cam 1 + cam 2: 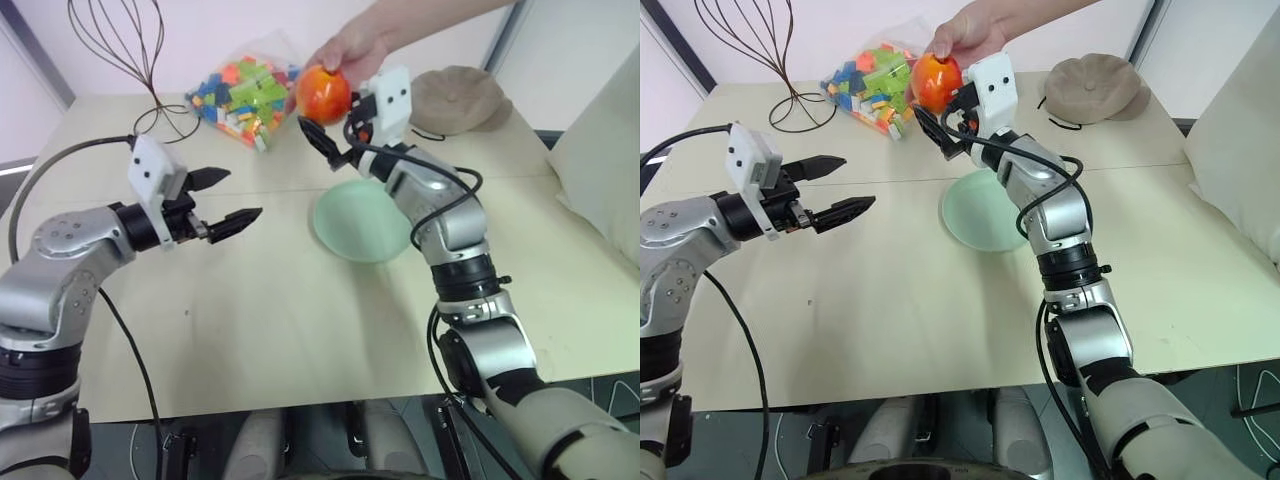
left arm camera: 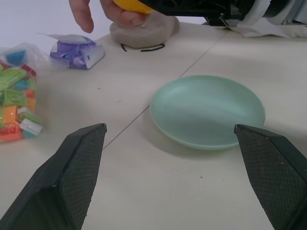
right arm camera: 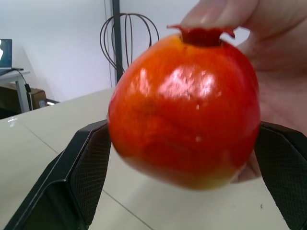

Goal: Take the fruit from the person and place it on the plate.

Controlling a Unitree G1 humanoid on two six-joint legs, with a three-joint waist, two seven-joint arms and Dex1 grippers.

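Note:
The person's hand point(image 1: 352, 48) holds the fruit point(image 1: 322, 93), a glossy red-orange ball with a small crown on top, above the table's far side. My right gripper point(image 1: 335, 118) is open, and the fruit point(image 3: 184, 110) sits between its two black fingers point(image 3: 84, 175); I cannot tell whether they touch it. The pale green plate point(image 1: 352, 232) lies on the table just below and nearer than the fruit. My left gripper point(image 1: 240, 195) hovers open and empty to the left of the plate point(image 2: 206, 110), pointing at it.
A bag of coloured blocks point(image 1: 240, 95) lies at the back left, beside a dark wire stand point(image 1: 120, 45). A tan cloth hat point(image 1: 462, 95) rests at the back right. A small purple packet point(image 2: 76, 50) lies near the hat. A pale cushion point(image 1: 600, 170) borders the right edge.

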